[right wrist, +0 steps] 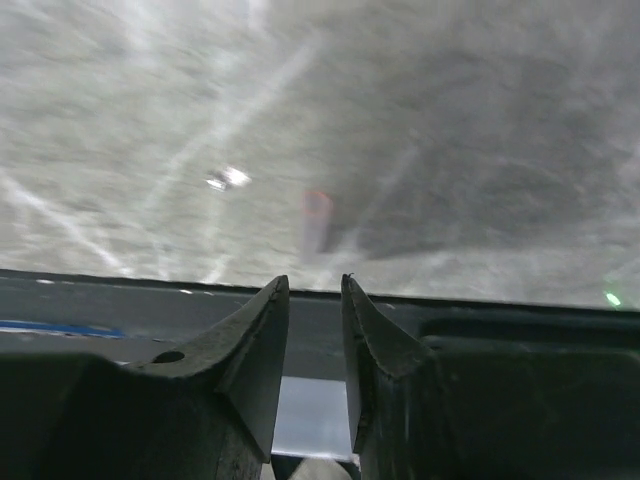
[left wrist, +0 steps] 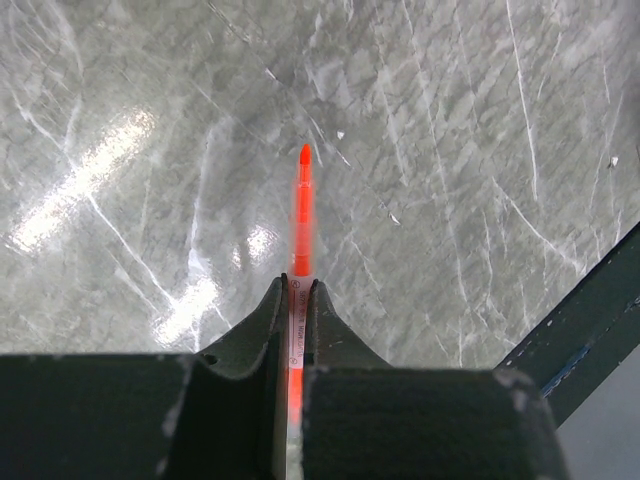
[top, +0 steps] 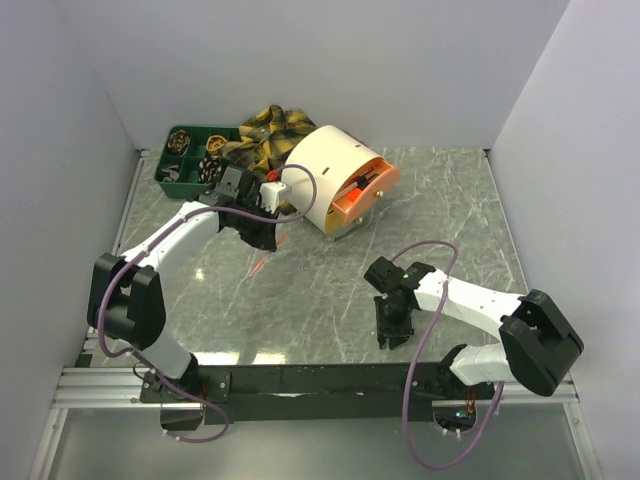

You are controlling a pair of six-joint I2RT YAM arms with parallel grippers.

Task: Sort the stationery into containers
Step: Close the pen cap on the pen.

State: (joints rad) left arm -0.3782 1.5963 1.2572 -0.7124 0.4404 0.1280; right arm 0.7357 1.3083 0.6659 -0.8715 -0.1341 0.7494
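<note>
Two fingers [left wrist: 258, 325] of your left gripper [left wrist: 299, 283] are pressed together on an orange pen [left wrist: 301, 215], so this gripper is closed and holding it. The pen sticks out on both sides of the jaws. Its long axis runs across the fingers and its pointed tip looks away from them, above the grey marble table [left wrist: 470, 140] and not touching it, as far as I can judge.

From these jaws, the cream drum [top: 322, 172] lies just beyond and to the right. It lies on its side, and its orange inner tray [top: 368, 192] faces to the right, away from your left gripper. The dark green tray [top: 172, 178] is at the far left corner, also near this arm. The left arm is clearly the nearer one to both containers. I think the pen must be turned before it can enter the drum's mouth.

Your right gripper [right wrist: 313, 292] is low over the table, near its own base and well apart from the containers. Its jaws have a narrow gap with nothing between them.

Some things are hard to see. The middle part of the pen is partly hidden inside the left gripper. The plaid cloth [top: 268, 130] covers the right end of the green tray. The right wrist view is blurred, and I cannot identify the pale stub [right wrist: 315, 222] ahead of the right jaws.
</note>
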